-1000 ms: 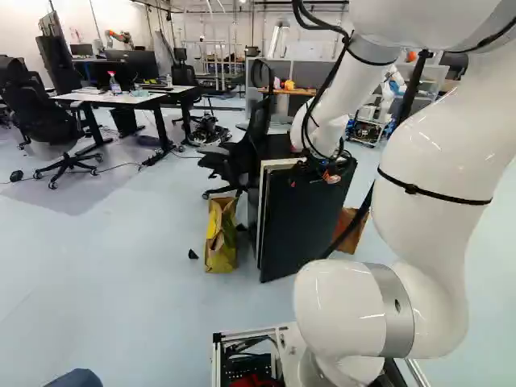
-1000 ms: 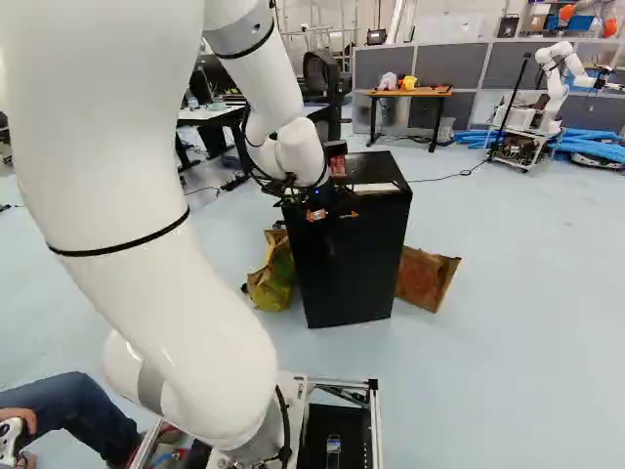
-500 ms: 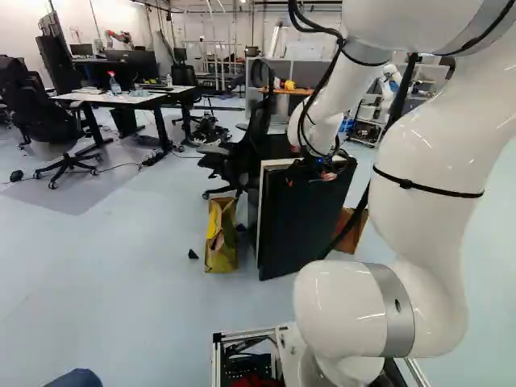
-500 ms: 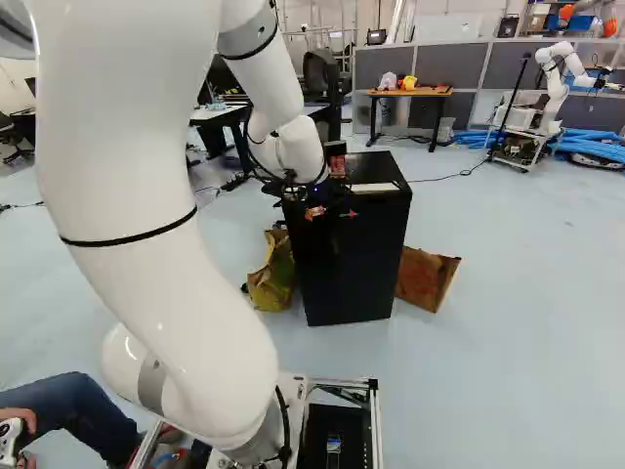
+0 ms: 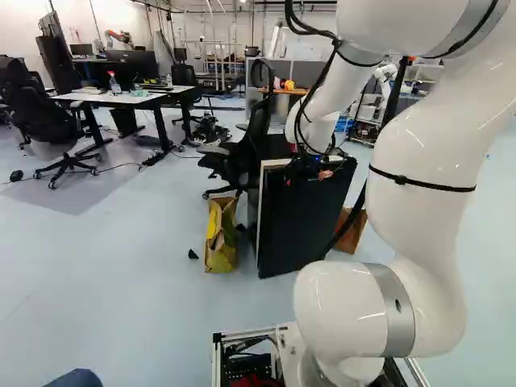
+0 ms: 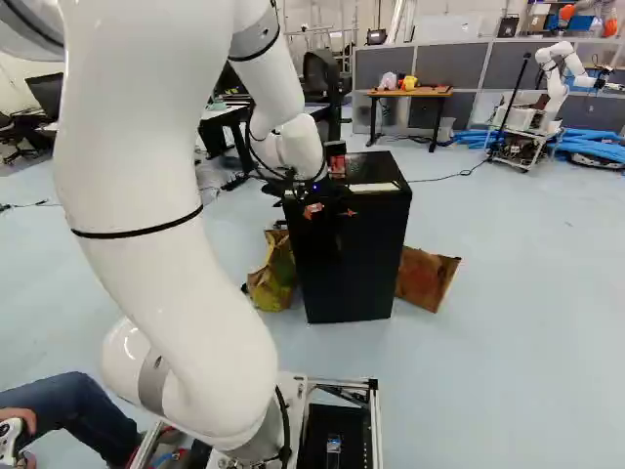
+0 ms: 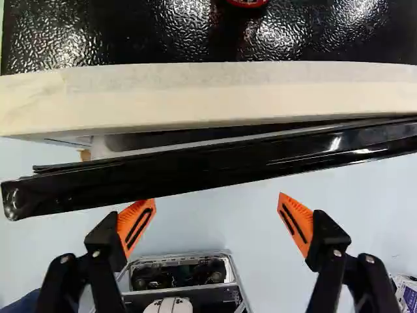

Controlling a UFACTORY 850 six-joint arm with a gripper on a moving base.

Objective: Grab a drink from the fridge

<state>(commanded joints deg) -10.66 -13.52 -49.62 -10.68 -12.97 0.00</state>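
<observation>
The black fridge (image 6: pixel 366 264) stands ahead of the arm, no drink showing. Its door (image 5: pixel 302 222) hangs slightly ajar; the wrist view shows a narrow gap, wider at one end, between the door's black top edge (image 7: pixel 215 166) and the pale strip on the body. My gripper (image 6: pixel 330 211) is at the upper front of the door. Seen from the wrist, the gripper (image 7: pixel 215 212) has its orange-padded fingers spread wide on the door's outer side, nothing between them. One fingertip lies close against the door edge; whether it touches, I cannot tell.
A red-and-black item (image 6: pixel 336 161) stands on the fridge top. Paper bags flank the fridge, a yellow-brown one (image 5: pixel 220 235) and a brown one (image 6: pixel 425 278). An office chair (image 5: pixel 242 153) is close beside it. Another robot (image 6: pixel 555 83) stands far right. A seated person's leg is near the base.
The door has swung slightly closer to the fridge body, its gap narrowing. My arm has shifted a little at its upper links, the gripper staying near the door. The base has not moved.
</observation>
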